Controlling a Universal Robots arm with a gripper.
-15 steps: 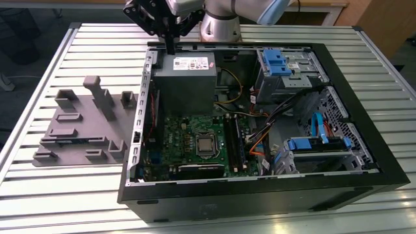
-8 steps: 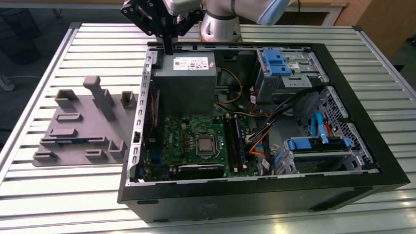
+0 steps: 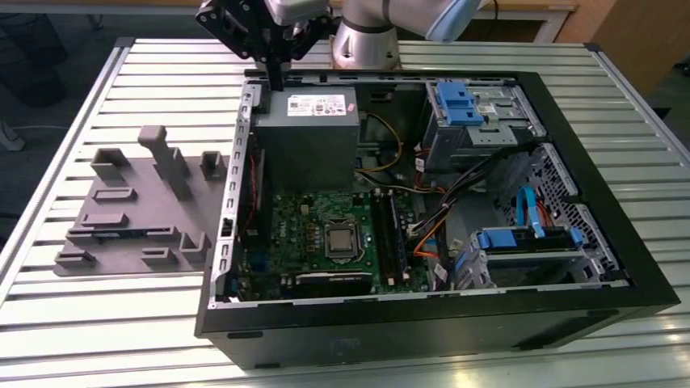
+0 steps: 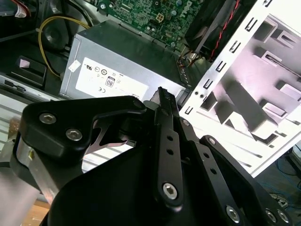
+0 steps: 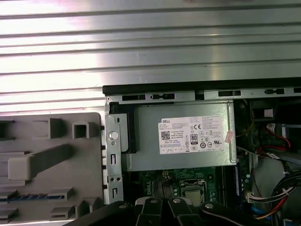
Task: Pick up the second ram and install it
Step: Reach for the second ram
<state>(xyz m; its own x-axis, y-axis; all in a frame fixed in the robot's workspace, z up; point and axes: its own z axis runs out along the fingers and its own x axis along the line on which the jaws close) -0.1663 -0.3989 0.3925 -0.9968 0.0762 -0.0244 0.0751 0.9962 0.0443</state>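
The gripper (image 3: 277, 79) has its two thin black fingers (image 4: 162, 122) drawn together into a single narrow stem, with nothing caught between them. They are flat, matte bars studded with round screw heads, and they hinge from chunky black links on the gripper body. The tool points straight down above the far edge of the open computer case (image 3: 431, 323), just over the back corner of the power supply (image 3: 307, 141). Above it the arm (image 3: 367, 32) rises out of the exterior view in smooth silver-grey joints (one capped in pale blue).

The power supply is a plain grey sheet-metal box with a white label (image 3: 315, 105) on its upper face. Nearer the camera in the exterior view lies the green motherboard (image 3: 307, 218), dense with small parts, with a square metal processor socket (image 3: 342, 240) at its middle. Bundled cables and blue plastic drive brackets (image 3: 458, 101) fill the case toward the exterior view's right. The case walls are black outside, with perforated bare metal inside.

The second ram (image 5: 35, 196) is well apart from the gripper. It rests on edge in a long slot of the grey holder (image 3: 140, 212), showing as a thin dark-blue strip (image 3: 115, 235). The holder is a matte, moulded-looking plate with blocky posts and rectangular pockets. It sits just beside the case on the exterior view's left. Both stand on a table (image 3: 108, 323) of ribbed, shiny aluminium slats.
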